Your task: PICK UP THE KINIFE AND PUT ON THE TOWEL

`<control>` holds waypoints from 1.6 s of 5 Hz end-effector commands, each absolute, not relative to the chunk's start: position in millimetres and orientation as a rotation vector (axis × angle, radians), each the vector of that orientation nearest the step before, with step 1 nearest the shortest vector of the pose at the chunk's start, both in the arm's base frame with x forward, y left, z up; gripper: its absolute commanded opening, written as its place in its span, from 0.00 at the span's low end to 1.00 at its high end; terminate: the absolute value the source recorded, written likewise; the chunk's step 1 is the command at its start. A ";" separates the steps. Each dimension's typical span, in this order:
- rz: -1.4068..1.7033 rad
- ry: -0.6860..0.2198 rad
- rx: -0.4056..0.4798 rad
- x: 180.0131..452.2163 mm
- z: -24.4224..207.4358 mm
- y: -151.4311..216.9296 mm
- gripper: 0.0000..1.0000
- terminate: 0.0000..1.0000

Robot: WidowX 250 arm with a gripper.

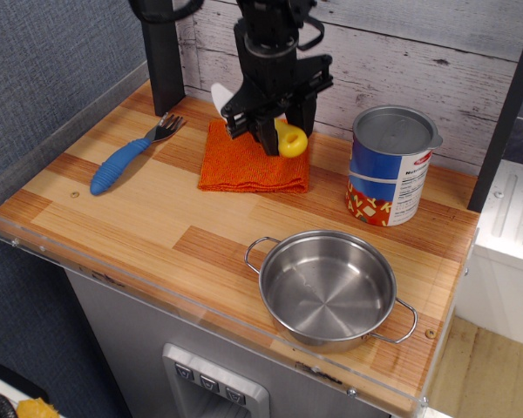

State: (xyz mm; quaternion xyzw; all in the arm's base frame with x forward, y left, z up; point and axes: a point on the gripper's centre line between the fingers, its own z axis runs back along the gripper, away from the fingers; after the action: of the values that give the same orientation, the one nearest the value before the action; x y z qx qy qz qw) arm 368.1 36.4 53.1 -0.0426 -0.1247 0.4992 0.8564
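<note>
My gripper [276, 128] is shut on the toy knife [289, 138] and holds it low over the far right part of the orange towel [251, 165]. The yellow handle sticks out to the right of the fingers. The white blade tip [220, 95] shows to the left behind them. I cannot tell whether the knife touches the towel. The towel lies flat near the back wall, partly hidden by the gripper.
A blue-handled fork [127, 156] lies left of the towel. A blue and red tin can [390, 165] stands at the right back. A steel pot [329, 288] sits near the front edge. A black post [161, 52] stands at the back left.
</note>
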 end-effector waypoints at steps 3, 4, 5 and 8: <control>0.967 -0.204 -0.119 367.9 35.0 31.4 1.00 0.00; 0.954 -0.202 -0.116 366.9 36.4 32.5 1.00 0.00; 0.950 -0.208 -0.132 365.3 44.8 36.1 1.00 0.00; 0.871 -0.251 -0.142 351.1 92.8 45.7 1.00 0.00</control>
State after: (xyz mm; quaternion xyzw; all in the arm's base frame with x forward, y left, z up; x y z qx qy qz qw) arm 365.2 53.2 67.8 -0.0562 -0.0809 0.4176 0.9033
